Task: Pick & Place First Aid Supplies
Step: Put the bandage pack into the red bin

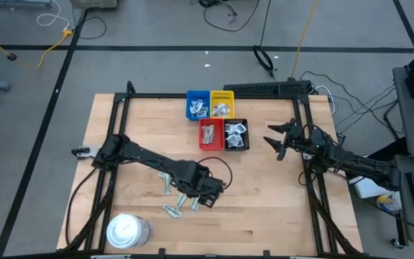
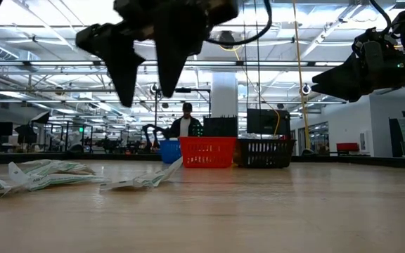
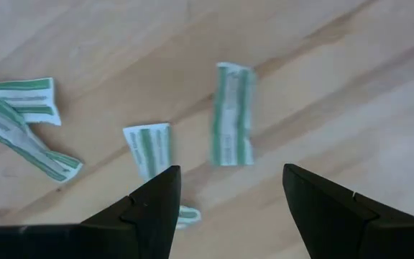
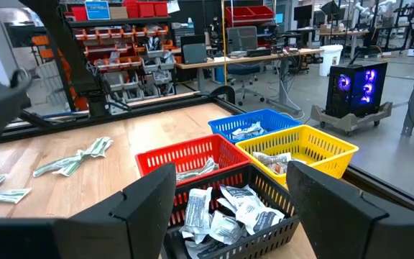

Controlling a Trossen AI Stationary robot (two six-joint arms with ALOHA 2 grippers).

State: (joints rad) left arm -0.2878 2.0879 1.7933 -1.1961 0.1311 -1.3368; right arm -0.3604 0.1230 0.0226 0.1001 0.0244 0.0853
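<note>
Claw tips of the left arm [image 1: 205, 196] hang spread apart and empty well above the pale wooden bench [image 1: 264, 201], over its near middle. Directly beneath it lie narrow white paper packets with green stripes [image 3: 232, 114], flat on the wood; a few more of these strips [image 1: 172, 209] sit just beside the claw toward the near edge, and another [image 1: 165, 183] lies on its far side. Nearer the bench's front left corner stands a big round white plastic tub [image 1: 126, 231]. At the far middle sits a block of four small mesh trays: blue [image 1: 197, 105], yellow [image 1: 222, 103], red [image 1: 208, 134] and black [image 1: 236, 134], each holding wrapped packets. Well to the right, the right claw [image 1: 279, 138] waits raised beside the black tray, its fingers wide apart and holding nothing.
</note>
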